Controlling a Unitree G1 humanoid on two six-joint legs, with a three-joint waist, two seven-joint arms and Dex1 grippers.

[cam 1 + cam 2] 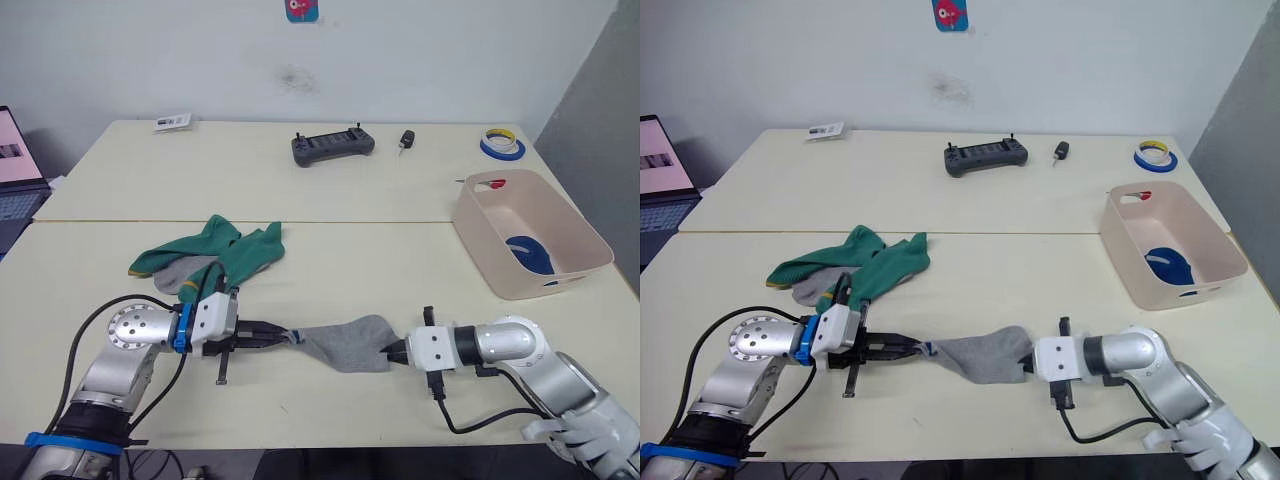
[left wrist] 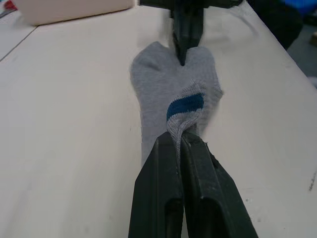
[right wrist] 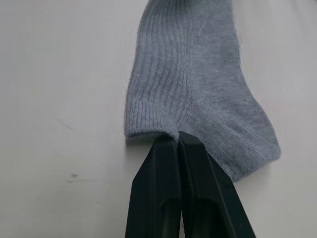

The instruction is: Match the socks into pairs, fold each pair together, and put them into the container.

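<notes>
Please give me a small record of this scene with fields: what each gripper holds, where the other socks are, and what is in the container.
left gripper: shut on the blue-striped end of the grey sock
right gripper: shut on the opposite end of that sock
grey sock: lying on the table between the two grippers
green socks: heaped behind the left gripper, with another grey sock partly beneath
container: on the robot's right, something dark blue inside

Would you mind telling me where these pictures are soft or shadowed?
Left wrist view: the grey sock is sharp, while the right gripper fingers look soft. Right wrist view: sock ribbing crisp. Left eye view: even lighting, faint shadow under the right gripper.
</notes>
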